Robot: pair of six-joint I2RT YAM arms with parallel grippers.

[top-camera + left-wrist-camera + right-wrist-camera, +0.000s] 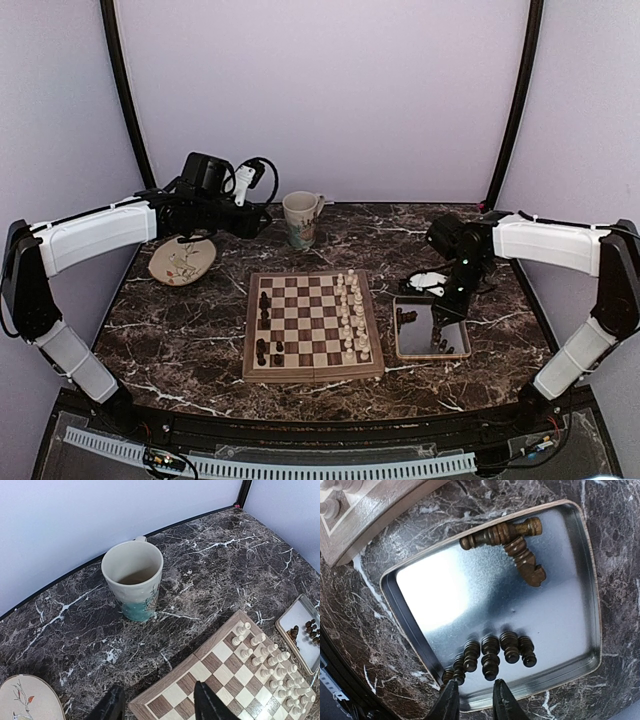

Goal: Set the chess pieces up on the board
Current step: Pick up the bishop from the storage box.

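Chess pieces (264,305) of dark brown turned wood stand partly on the board and partly off it. A dark marble table (180,320) with white veins carries everything. At its middle lies the square wooden chessboard (313,372) of light and dark brown squares with a pale border, and cream-white chessmen (350,315) fill its right-hand files. Just right of it sits a shiny rectangular metal tray (470,590). A round cream plate (195,250) with a painted branch lies at the far left, and a cream mug (137,600) with a teal foot stands behind the board. The left gripper (157,687) hangs near the board's far left corner, fingers spread, holding nothing. The right gripper (475,682) hovers over the tray, fingers parted only narrowly with nothing between them. A few dark pieces stand along the board's left side. In the tray two lie touching in one corner, and a short row stands by the opposite rim, just under the right fingertips.
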